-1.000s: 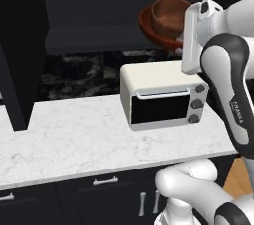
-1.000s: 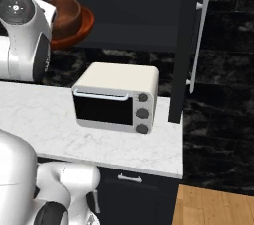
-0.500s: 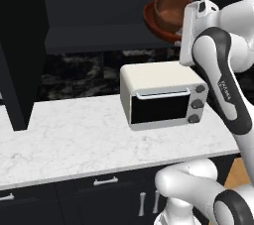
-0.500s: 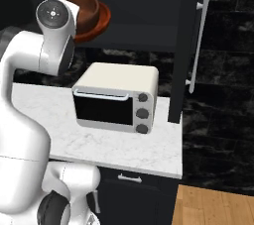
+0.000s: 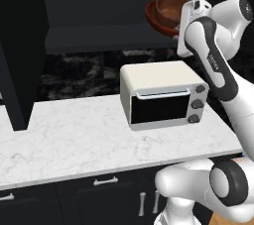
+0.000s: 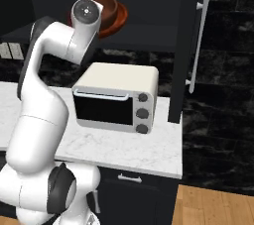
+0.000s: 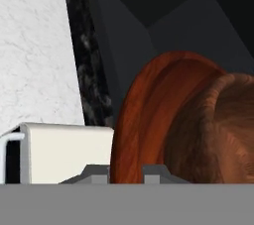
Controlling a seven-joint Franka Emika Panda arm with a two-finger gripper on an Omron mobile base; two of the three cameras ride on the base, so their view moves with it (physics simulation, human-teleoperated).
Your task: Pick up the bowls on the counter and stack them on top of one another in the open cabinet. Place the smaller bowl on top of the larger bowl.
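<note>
White marble counter [image 5: 74,135] carries a cream toaster oven [image 5: 161,95] under the black open cabinet [image 5: 109,8]. Gripper [image 7: 126,172] — jaws narrow, clamped on the larger bowl [image 7: 149,120], the smaller bowl [image 7: 223,130] nested inside — has moved sideways at shelf height.

Even rendered light, dim cabinet, sharp.
</note>
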